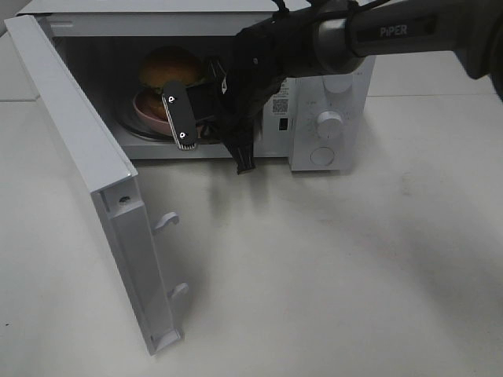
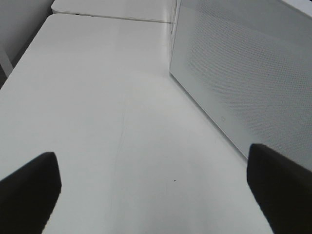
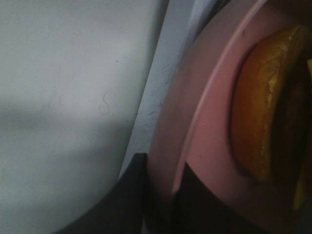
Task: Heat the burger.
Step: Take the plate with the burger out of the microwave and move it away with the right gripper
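White walls make up the microwave [image 1: 326, 94], and its door [image 1: 86, 173] is swung wide open to the left. Inside it, on the glass tray [image 1: 137, 129], a pink plate [image 1: 149, 110] is seen. On the plate the burger [image 1: 169, 67] is sat, with its shiny brown bun on top. The right gripper [image 3: 161, 195] is reached into the microwave, and its two fingers are pinched on the rim of the pink plate, one on each side of it. The left gripper [image 2: 151, 195] is kept over the white table [image 2: 97, 97], beside the microwave's dotted wall. Its fingers [image 2: 29, 187] are spread far apart, and nothing is held between them.
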Controlling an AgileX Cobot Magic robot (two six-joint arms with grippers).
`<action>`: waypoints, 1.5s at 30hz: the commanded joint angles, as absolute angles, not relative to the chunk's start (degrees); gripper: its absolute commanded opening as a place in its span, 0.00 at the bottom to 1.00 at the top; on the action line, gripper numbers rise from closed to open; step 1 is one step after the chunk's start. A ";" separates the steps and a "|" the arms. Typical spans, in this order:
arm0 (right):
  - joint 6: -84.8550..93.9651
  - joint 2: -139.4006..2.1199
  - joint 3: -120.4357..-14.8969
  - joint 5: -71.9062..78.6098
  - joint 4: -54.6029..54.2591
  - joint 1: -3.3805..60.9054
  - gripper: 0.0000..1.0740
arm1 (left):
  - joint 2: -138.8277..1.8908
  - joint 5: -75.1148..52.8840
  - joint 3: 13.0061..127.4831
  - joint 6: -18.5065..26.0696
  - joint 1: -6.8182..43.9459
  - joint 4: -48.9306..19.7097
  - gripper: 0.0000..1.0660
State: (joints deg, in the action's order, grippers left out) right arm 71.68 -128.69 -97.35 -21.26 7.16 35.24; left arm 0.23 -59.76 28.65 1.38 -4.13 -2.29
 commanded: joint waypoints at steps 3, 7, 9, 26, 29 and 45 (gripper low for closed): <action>74.37 -123.30 -90.93 -13.98 7.22 34.89 0.00 | 1.38 -59.42 28.48 1.15 -4.13 -2.35 0.90; 74.77 -121.35 -88.24 -11.92 7.22 34.89 0.00 | 1.38 -59.42 28.48 1.15 -4.13 -2.35 0.90; 74.71 -119.98 -86.34 -10.77 7.22 34.89 0.00 | 1.38 -59.42 28.48 1.15 -4.13 -2.35 0.90; 77.69 -109.15 -69.16 -1.66 7.22 34.89 0.00 | 1.38 -59.42 28.48 1.15 -4.13 -2.35 0.90; 77.69 -107.66 -66.52 -1.55 7.22 34.89 0.00 | 1.38 -59.42 28.48 1.15 -4.13 -2.35 0.90; 77.18 -96.09 -49.96 2.58 7.22 34.89 0.00 | 1.38 -59.42 28.48 1.15 -4.13 -2.35 0.90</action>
